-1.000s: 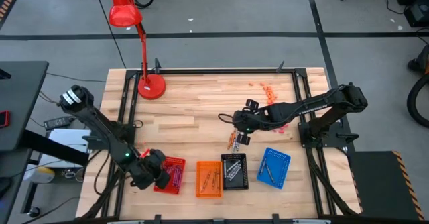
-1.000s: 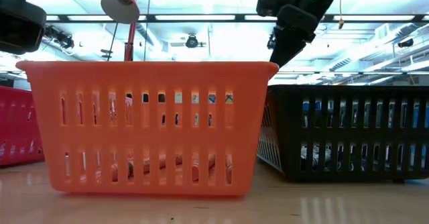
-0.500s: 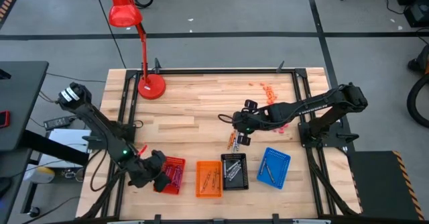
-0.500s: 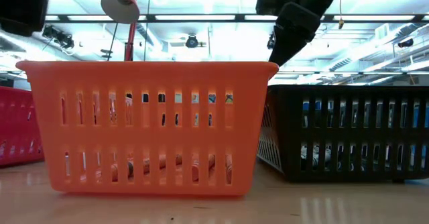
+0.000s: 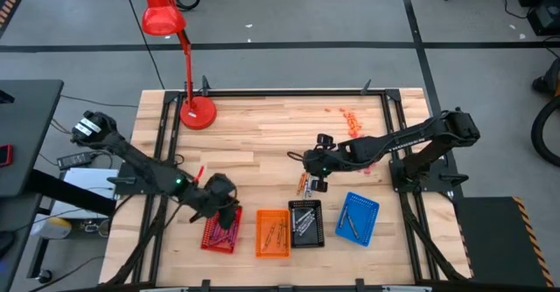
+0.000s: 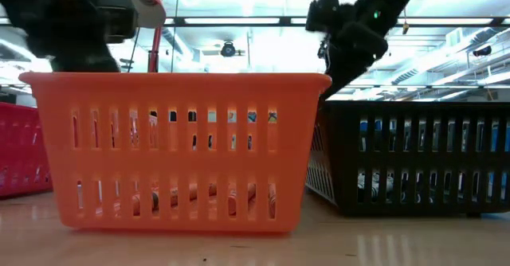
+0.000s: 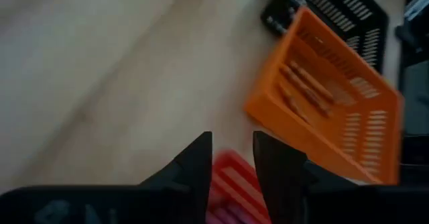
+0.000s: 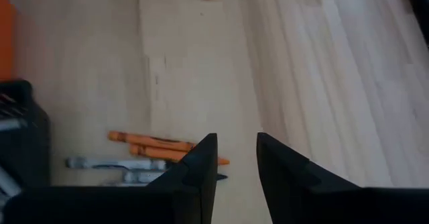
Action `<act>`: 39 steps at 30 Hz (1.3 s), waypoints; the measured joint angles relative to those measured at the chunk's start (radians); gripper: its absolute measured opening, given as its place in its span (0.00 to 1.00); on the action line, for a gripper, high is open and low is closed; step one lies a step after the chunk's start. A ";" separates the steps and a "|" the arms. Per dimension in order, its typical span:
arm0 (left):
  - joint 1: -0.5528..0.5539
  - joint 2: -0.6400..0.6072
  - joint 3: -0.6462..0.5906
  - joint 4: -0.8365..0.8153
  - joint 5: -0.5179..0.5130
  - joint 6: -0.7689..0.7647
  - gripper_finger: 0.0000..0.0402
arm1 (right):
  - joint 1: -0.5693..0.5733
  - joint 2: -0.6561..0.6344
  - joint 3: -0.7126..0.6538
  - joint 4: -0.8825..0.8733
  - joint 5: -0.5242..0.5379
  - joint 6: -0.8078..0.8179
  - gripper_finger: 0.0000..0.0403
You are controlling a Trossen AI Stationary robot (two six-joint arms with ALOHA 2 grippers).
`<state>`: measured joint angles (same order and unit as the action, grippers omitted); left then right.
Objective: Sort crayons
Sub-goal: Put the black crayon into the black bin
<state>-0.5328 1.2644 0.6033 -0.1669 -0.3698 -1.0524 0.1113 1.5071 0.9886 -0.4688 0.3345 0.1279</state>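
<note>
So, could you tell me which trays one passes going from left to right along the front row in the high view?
red tray → orange tray → black tray → blue tray

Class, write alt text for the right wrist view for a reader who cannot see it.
The right gripper hangs with its jaws open and empty above a wooden table. Just beyond its fingertips lie loose orange crayons and two grey-white crayons, beside the black tray.
</note>
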 joint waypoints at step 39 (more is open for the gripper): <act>0.265 0.000 -0.001 0.155 -0.106 0.754 0.30 | 0.027 0.306 0.079 -0.145 -0.185 0.738 0.27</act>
<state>-0.2676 1.2648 0.6027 -0.0122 -0.4759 -0.2981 0.1378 1.8130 1.0676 -0.6140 0.1494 0.8663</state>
